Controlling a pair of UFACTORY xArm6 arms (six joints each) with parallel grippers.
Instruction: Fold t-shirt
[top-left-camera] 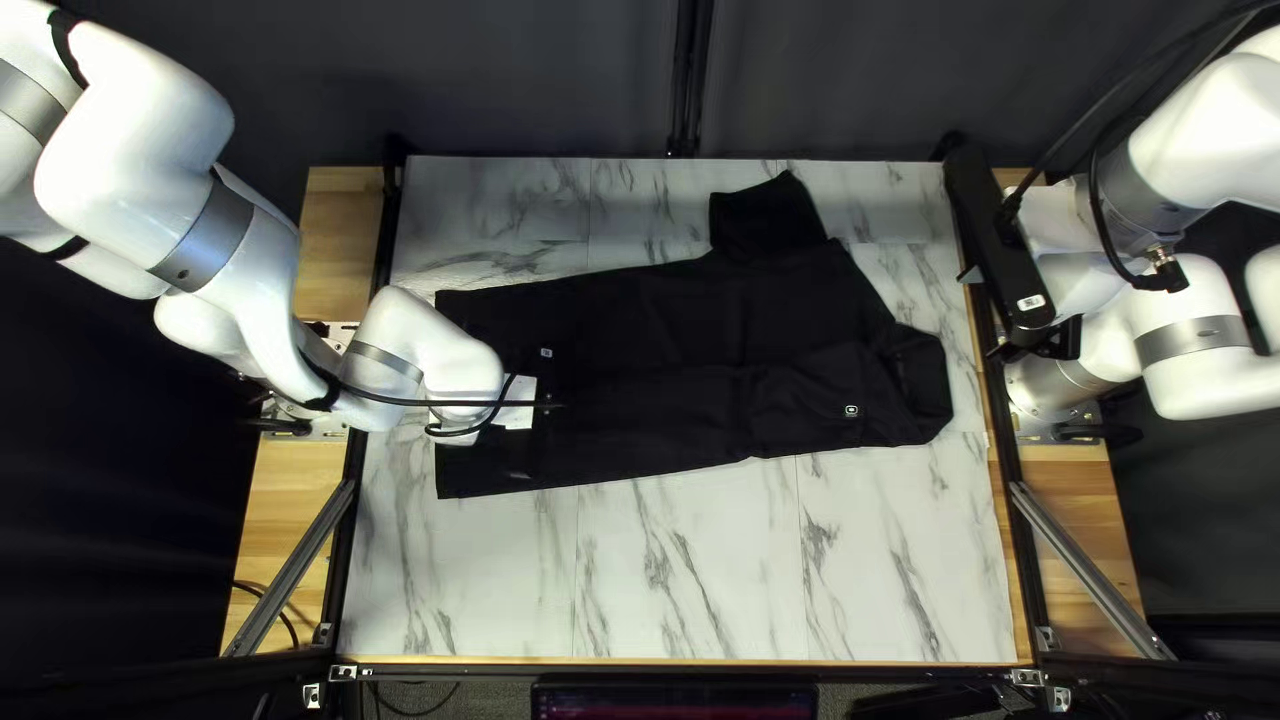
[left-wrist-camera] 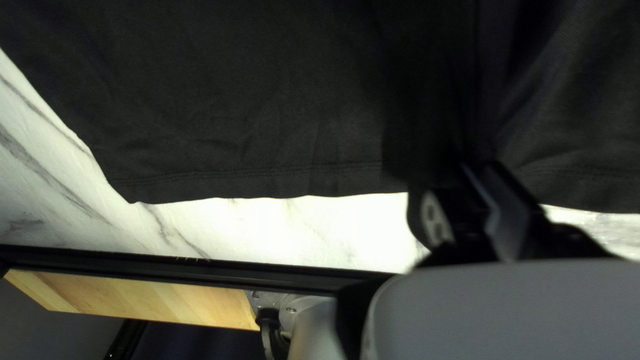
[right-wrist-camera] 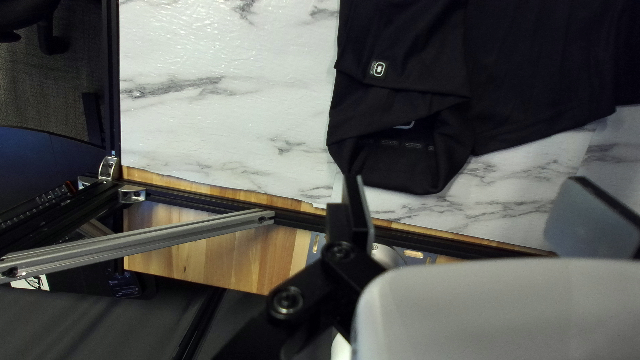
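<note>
Your left arm [top-left-camera: 147,174] looms nearest the camera at the left of the top left view, its wrist lowered over the marble-patterned surface [top-left-camera: 667,574]. At its end, your left hand [top-left-camera: 554,403] sits over the hem end of the black t-shirt [top-left-camera: 667,320]; you see its two fingers brought together right by the cloth, though you cannot tell whether any fabric is pinched. Your shirt lies lengthwise across the surface, hem [left-wrist-camera: 267,187] to the left and collar [top-left-camera: 927,380] to the right, with a long crease running between them. One sleeve [top-left-camera: 767,220] points toward the dark curtain [top-left-camera: 534,80], and a small pale logo [top-left-camera: 851,411] shows near the collar. Farther right, your right hand [top-left-camera: 1003,254] is wide open, gripping nothing, raised near the collar by the surface's edge. Your right arm [top-left-camera: 1207,147] fills the view's right side.
</note>
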